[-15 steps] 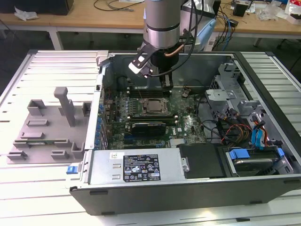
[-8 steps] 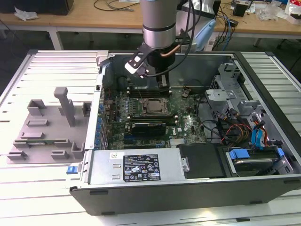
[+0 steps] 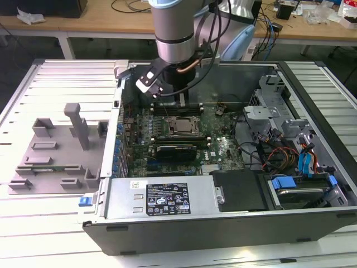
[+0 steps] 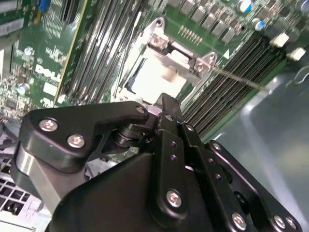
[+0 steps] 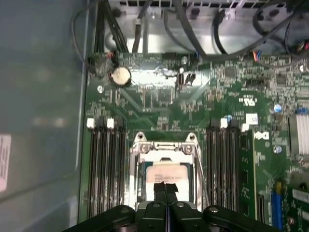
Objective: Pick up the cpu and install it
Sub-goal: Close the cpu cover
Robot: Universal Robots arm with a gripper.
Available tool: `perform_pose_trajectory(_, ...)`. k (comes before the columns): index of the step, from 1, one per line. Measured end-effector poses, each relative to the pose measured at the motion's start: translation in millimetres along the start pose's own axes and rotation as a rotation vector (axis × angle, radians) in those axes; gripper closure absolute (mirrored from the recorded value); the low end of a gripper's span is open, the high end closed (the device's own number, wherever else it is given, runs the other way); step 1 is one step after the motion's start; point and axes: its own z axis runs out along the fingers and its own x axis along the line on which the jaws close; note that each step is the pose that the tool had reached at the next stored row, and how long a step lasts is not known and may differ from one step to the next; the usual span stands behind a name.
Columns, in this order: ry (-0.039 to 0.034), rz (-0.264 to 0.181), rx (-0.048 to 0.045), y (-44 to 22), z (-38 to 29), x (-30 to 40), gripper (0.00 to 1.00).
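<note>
**Claw closed over cpu in socket**

- cpu [image 5: 166,178]: silver-topped square, lying flat inside the socket [image 5: 164,146], with the socket's metal frame around it.
- Claw [image 5: 165,187]: fingers pressed together with nothing between them. The tips are over the socket, above the cpu's top. Whether they touch the cpu cannot be told.
- Arm [image 3: 175,33]: stands upright directly above the socket in the exterior view.
- Memory slots [image 5: 104,169]: black rows just beside the socket, on two opposite sides of it.
- Coin cell [image 5: 119,76]: on the same green board, apart from the socket, nearer the cables.
- Case [image 3: 223,230]: open, lying on the table [image 3: 61,78], with the socket about mid-board inside it.
- Grey fixture [image 3: 56,167]: outside the case, well apart from the socket, toward the exterior view's left.
</note>
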Motion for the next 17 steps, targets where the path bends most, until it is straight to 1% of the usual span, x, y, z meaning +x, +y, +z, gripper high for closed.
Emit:
perform_pose_trajectory(2,-0.0001,0.000,0.0001,-4.8,2.0,0.0,0.89)
perform_pose_trajectory(3,0.0000,0.000,0.0000,-7.8,4.2,0.0,0.89)
perform_pose_trajectory(4,-0.0001,0.000,0.0001,-9.3,5.9,0.0,0.89)
perform_pose_trajectory(6,-0.0001,0.000,0.0001,-10.5,9.2,0.0,0.89)
perform_pose_trajectory(8,-0.0003,0.000,0.0001,-10.6,9.4,-0.1,0.89)
perform_pose_trajectory(9,0.0075,0.002,0.0297,-8.9,10.0,-0.1,0.89)
perform_pose_trajectory(10,0.0078,0.001,0.0336,-8.5,10.1,-0.2,0.89)
perform_pose_trajectory(11,0.0097,-0.014,0.0339,-7.8,10.2,-0.3,0.89)
perform_pose_trajectory(13,0.0265,-0.141,0.0353,-8.0,11.8,-0.2,0.89)
perform_pose_trajectory(14,0.0304,-0.171,0.0357,-8.1,12.3,-0.2,0.89)
perform_pose_trajectory(16,0.0349,-0.208,0.0365,-8.2,12.9,-0.3,0.89)
perform_pose_trajectory(17,0.0386,-0.239,0.0371,-8.3,13.5,-0.3,0.89)
